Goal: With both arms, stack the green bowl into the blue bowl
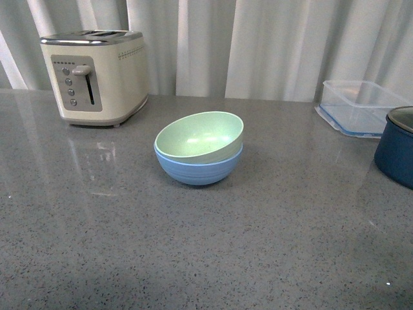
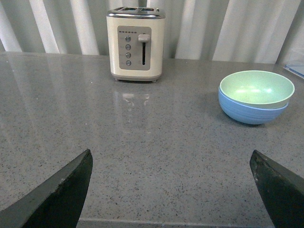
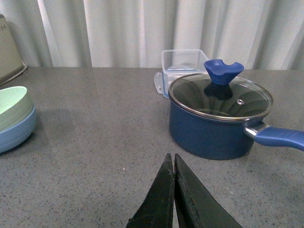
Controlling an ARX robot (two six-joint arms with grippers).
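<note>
The pale green bowl (image 1: 200, 135) sits nested inside the light blue bowl (image 1: 200, 169) at the middle of the grey counter, tilted a little. Both bowls also show in the left wrist view, green bowl (image 2: 256, 88) in blue bowl (image 2: 251, 112), and at the edge of the right wrist view, green bowl (image 3: 12, 107) over blue bowl (image 3: 16, 133). Neither arm shows in the front view. My left gripper (image 2: 171, 159) is open and empty, well short of the bowls. My right gripper (image 3: 171, 159) is shut on nothing, away from the bowls and near the pot.
A cream toaster (image 1: 97, 74) stands at the back left. A clear plastic container (image 1: 360, 106) and a dark navy pot (image 3: 218, 118) with a glass lid and long handle (image 3: 280, 137) stand at the right. White curtains hang behind the counter.
</note>
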